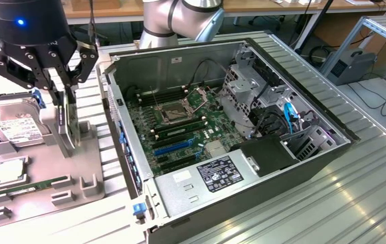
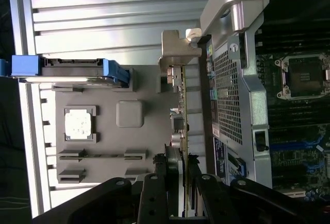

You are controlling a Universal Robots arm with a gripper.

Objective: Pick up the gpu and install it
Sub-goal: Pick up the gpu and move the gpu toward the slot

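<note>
Pincer [image 1: 63,96] grips gpu [image 1: 66,129] top edge, near case wall [image 1: 114,122]

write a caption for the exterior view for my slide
Gripper at the top edge of the gpu, which stands on edge in the grey parts tray beside the open computer case.

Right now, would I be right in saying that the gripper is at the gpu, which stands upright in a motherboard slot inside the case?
Not quite. The gpu stands upright in the grey tray beside the open case, not inside it. The gripper is indeed at the gpu, as the exterior view shows.
</note>
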